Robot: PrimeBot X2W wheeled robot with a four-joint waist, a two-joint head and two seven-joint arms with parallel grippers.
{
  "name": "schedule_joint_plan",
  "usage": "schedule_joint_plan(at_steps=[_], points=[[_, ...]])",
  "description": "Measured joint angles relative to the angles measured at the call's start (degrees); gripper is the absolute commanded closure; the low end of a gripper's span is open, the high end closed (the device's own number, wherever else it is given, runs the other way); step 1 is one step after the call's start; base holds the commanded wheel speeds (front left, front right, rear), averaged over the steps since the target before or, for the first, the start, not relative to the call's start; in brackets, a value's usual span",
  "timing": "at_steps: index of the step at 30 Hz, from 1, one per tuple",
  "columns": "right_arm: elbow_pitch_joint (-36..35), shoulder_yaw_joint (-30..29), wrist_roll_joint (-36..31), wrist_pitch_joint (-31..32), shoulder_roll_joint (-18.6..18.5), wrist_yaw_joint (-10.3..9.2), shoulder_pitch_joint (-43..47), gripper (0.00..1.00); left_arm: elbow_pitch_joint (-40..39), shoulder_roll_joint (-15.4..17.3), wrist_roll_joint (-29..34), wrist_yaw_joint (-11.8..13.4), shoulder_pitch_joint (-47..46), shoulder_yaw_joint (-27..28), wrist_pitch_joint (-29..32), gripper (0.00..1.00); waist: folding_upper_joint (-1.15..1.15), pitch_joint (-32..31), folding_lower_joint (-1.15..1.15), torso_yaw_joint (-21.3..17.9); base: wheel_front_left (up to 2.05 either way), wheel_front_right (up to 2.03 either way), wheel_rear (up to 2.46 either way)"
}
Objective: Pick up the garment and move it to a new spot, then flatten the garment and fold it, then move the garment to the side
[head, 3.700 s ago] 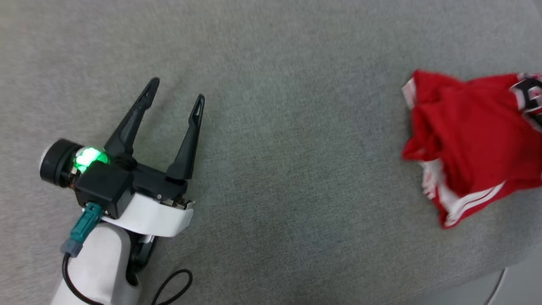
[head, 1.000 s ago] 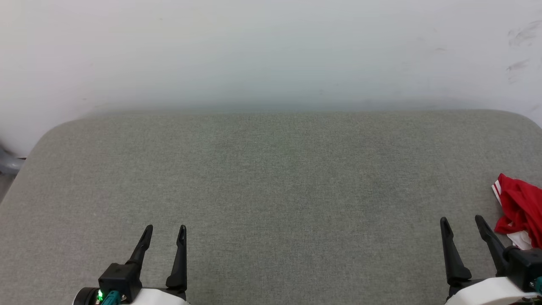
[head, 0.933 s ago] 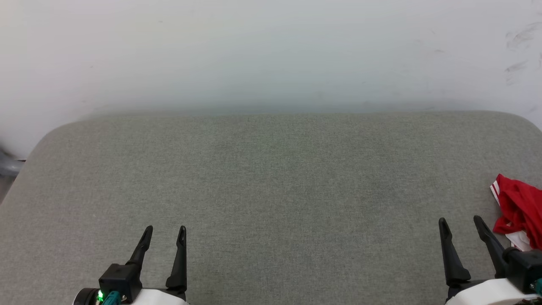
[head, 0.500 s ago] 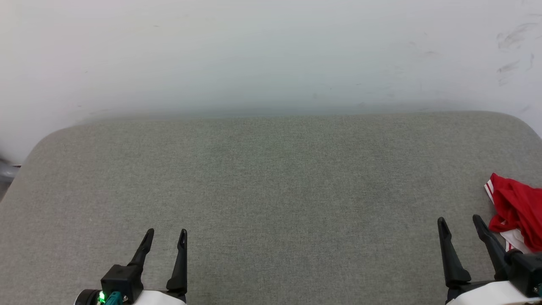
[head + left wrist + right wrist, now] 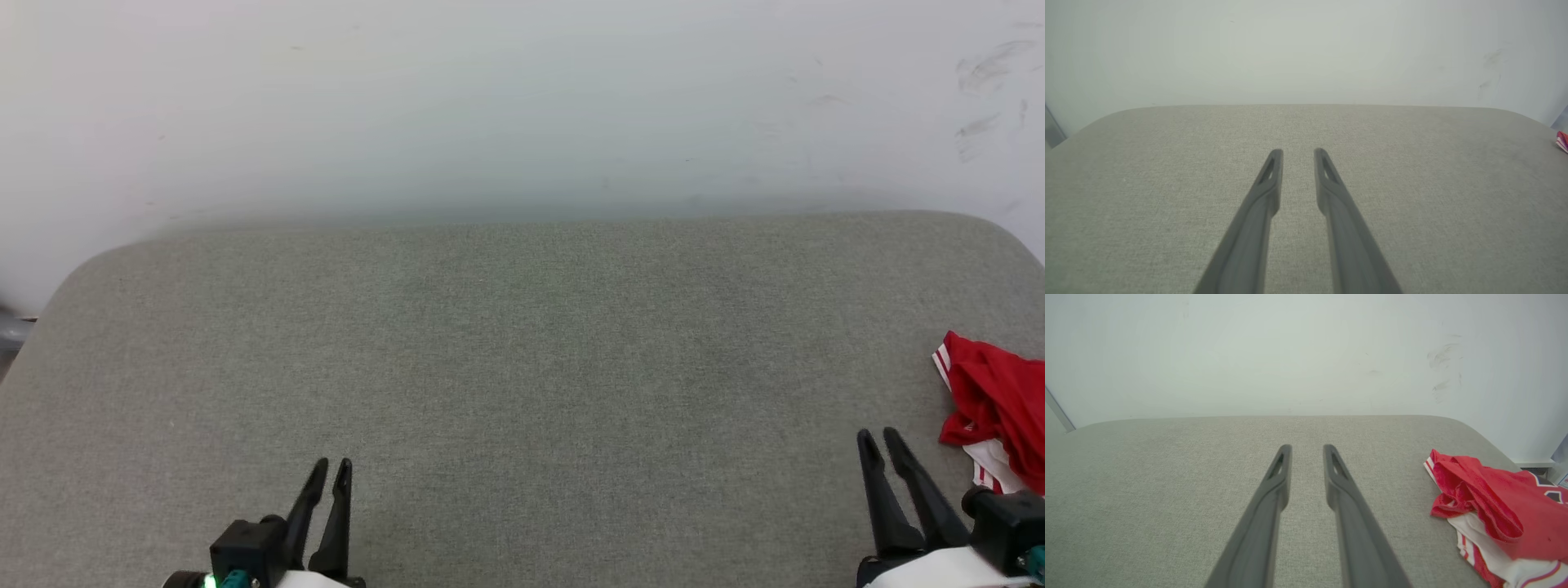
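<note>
- Head view: I'm hovering my left gripper (image 5: 333, 467) and right gripper (image 5: 877, 437) low over the pad (image 5: 522, 343). Both are parted just a little and holding nothing. The jersey (image 5: 992, 400) is lying bunched at the pad's right edge, just beside my right gripper.
- Left wrist: my left gripper (image 5: 1298, 153) is pointing across bare pad, and a scrap of jersey (image 5: 1562, 141) is peeking in at the far right.
- Right wrist: the jersey (image 5: 1494, 498) is sitting lumpy, white inside showing. I'm guessing it's either roughly folded and parked aside, or not started. Can't tell.
</note>
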Motion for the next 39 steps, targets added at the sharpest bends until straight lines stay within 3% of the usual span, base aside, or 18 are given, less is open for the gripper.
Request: schedule_joint_plan(at_steps=[39], points=[[10.17,1.12,37.77,1.49,-0.94,-0.01,-5.26,1.00,2.52,-1.80,-34.72,-1.54,-2.99,4.86,9.18,1.00,0.00,0.78,0.00,0.34,0.00,0.00,0.00]])
